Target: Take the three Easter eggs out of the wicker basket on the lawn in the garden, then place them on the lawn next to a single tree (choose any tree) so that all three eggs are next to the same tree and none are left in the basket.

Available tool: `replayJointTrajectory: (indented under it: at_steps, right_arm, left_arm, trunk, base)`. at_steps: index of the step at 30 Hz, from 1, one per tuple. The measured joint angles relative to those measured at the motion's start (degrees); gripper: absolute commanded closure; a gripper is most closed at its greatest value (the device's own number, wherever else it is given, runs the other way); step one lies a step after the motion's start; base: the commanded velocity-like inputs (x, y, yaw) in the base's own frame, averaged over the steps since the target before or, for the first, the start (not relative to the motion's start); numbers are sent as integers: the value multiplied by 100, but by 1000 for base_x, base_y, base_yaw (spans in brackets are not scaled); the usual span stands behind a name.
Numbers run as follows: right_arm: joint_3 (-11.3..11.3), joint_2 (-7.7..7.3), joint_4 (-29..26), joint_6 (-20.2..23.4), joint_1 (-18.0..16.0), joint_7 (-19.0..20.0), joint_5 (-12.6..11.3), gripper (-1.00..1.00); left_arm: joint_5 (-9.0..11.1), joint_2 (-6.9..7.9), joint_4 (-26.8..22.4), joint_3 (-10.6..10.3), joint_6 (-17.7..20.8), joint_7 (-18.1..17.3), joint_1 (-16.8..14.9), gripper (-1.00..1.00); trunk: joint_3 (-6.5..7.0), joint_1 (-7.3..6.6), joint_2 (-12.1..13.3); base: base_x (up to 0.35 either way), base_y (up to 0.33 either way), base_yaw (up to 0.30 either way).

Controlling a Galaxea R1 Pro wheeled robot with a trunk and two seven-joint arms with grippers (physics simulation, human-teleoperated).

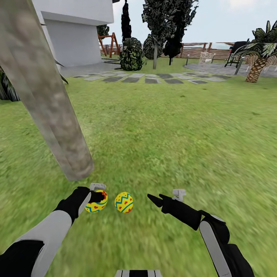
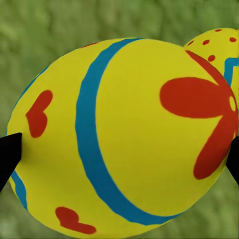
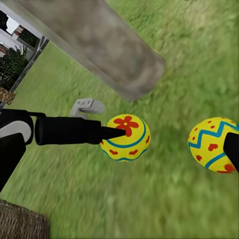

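My left claw [image 1: 97,196] is clamped on one Easter egg [image 1: 95,203] — a black fingertip [image 2: 10,154] presses each side of its yellow shell, which carries a blue band, red hearts and a red flower. It sits low over the lawn [image 1: 173,127], right at the foot of the tree [image 1: 46,100], whose mottled grey-brown trunk leans up past my left shoulder. Just beside it, toward my right, a second egg [image 1: 124,202] lies on the grass, with blue zigzags and red dots; I cannot tell whether the two touch. My right claw [image 1: 158,199] hovers near that second egg with nothing between its fingers, which stand wide apart. From my right wrist, a bit of the wicker basket [image 3: 22,224] shows on the grass behind my left arm. Farther off — grey paving stones [image 1: 154,79], dark bushes [image 1: 131,55], a white house [image 1: 77,30] and a slatted fence [image 1: 207,52].
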Motion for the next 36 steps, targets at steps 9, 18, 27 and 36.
replayJointTrajectory:
  at_steps: [9, 18, 27, 36]
  right_arm:
    - [-56, 0, 0, 100, 8, 7, -1, -100]
    - [-62, 3, 0, 110, 16, 7, -2, -100]
    - [-56, 9, 0, 114, 16, 7, -2, -100]
    - [-46, 41, 0, 118, 12, -5, -5, -100]
  left_arm:
    - [1, 7, -28, 1, -48, -41, 0, 100]
    - [0, 13, -66, 25, -71, -52, 2, 100]
    - [0, 31, -254, 17, -91, -61, 8, 100]
    - [0, 50, -516, 12, -91, -65, 9, 100]
  trunk:
    - [-22, 3, -1]
    - [-221, 27, -13]
    - [-420, 50, -25]
    - [-576, 67, -35]
  base:
    - [4, 1, 0]
    - [0, 0, 0]
    - [0, 0, 0]
    - [0, 0, 0]
